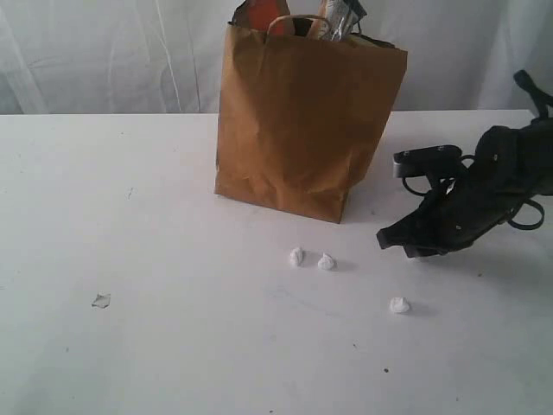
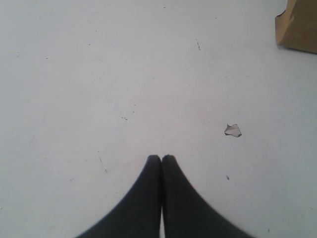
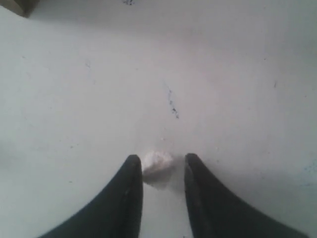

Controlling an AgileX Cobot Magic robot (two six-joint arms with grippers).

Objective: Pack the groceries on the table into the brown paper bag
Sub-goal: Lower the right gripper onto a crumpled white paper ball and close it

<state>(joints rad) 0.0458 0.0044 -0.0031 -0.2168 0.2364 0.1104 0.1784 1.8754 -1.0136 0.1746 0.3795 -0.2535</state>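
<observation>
**Ana:** Where is the brown paper bag [image 1: 302, 121]?

**Ben:** It stands upright on the far middle of the white table [image 1: 173, 346]. Groceries [image 1: 333, 17] poke out of its open top. One has an orange mark. The rest are too hidden to name.

**Ana:** What lies near the bag?

**Ben:** Three little white crumbs [image 1: 296, 256] lie in front of it. Two are close together, and one is further right and nearer. A small grey scrap [image 1: 101, 300] lies well apart on the near left.

**Ana:** And the right gripper [image 1: 390, 240]?

**Ben:** It hangs low over the table, right of the bag, pointing left. Its two black fingers [image 3: 130, 198] stand partly open. In the right wrist view one white crumb [image 3: 157, 163] shows between the tips. The gripper holds nothing. Nobody can tell if a finger touches the crumb.

**Ana:** And the left gripper [image 2: 161, 157]?

**Ben:** Its fingers are pressed together with nothing between them, over bare table. The grey scrap lies near it, and a corner of the bag shows farther off.
</observation>
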